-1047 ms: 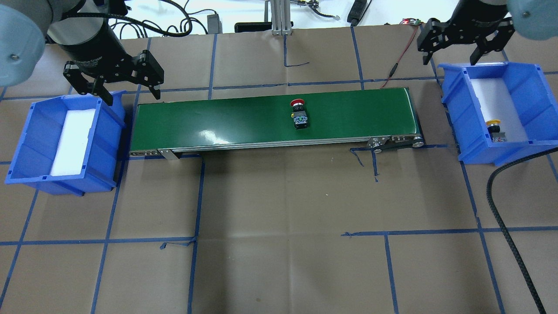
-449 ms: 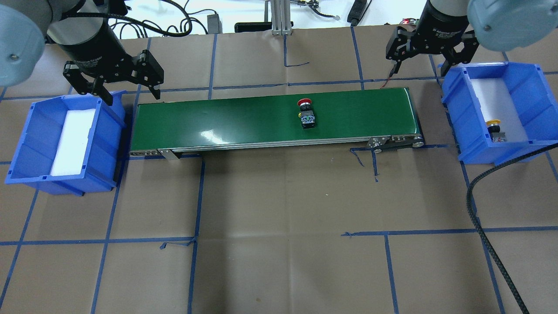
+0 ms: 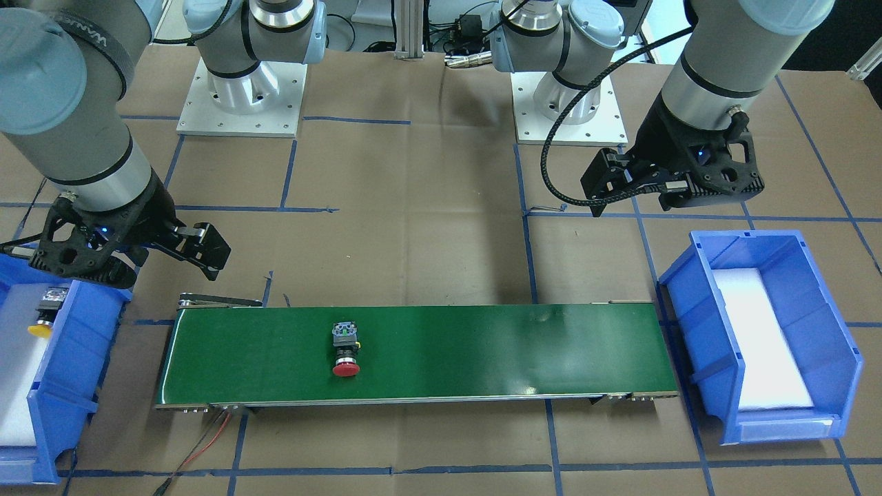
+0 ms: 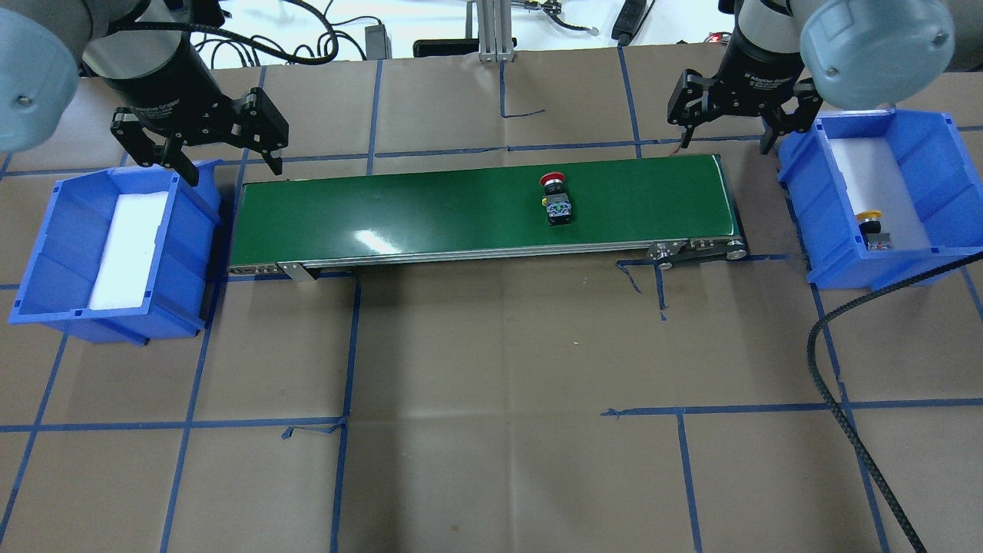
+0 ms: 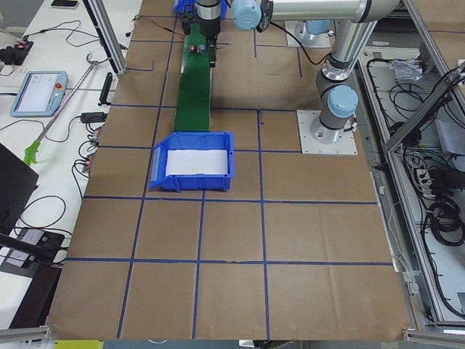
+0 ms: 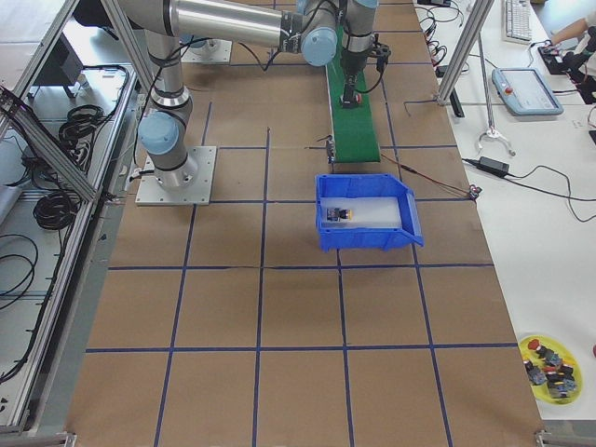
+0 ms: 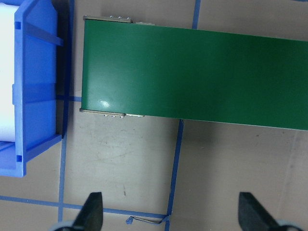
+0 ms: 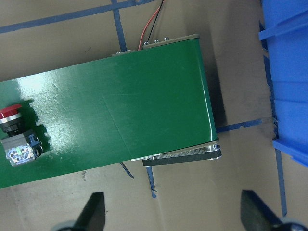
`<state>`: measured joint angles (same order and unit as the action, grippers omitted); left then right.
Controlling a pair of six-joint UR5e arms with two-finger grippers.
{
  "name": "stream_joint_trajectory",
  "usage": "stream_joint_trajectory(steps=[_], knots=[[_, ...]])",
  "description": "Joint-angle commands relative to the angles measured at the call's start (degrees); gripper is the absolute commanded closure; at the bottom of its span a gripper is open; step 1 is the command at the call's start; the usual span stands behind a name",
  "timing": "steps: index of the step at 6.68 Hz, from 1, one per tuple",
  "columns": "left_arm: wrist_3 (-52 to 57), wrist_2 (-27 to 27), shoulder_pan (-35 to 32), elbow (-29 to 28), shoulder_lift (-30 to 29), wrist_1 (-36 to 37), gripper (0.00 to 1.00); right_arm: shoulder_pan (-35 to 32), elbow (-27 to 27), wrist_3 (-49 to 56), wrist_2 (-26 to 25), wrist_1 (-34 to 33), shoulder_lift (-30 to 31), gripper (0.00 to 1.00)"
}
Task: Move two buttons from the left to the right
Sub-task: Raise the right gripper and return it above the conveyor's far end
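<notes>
Status: one button delivered, one in transit.

- Yellow-capped button [image 4: 872, 227]: lies on its side on the white liner of the right bin [image 4: 921, 138], at the end nearer the robot.
- Red-capped button [image 4: 556, 201]: lies on its side on the green conveyor belt [image 4: 430, 215], right of the belt's middle and short of its right end. Its long axis runs across the belt, with the red mushroom cap toward the far edge and the boxy black body toward the robot. The body's end face shows a pale block with a green spot.
- Right gripper [image 4: 726, 138]: jaws spread wide, holding nothing. It hangs above the right end of the belt, beside the right bin. In its wrist view the red-capped button sits at the left edge of the frame, so the button lies to the gripper's left along the belt.
- Left gripper [image 4: 230, 170]: also spread open and holding nothing. It sits at the belt's left end by the left bin [image 4: 46, 253], well apart from the button.

Judgement: the right arm is clearly nearer, so the pick falls to it. Closing across the narrow body probably means fingers set along the belt's length.
</notes>
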<state>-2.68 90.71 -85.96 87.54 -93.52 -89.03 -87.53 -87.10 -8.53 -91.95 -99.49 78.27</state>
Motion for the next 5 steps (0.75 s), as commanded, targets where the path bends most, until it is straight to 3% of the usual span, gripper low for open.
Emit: stream_joint_trajectory(steps=[1,5], knots=[[0.0,0.0,0.0,0.0,0.0,0.0,0.00,0.0,-0.1,-0.9,0.1,0.0,-0.9,0.01],[0.0,0.0,0.0,0.0,0.0,0.0,0.00,-0.1,0.0,-2.2,0.4,-0.1,-3.4,0.01]])
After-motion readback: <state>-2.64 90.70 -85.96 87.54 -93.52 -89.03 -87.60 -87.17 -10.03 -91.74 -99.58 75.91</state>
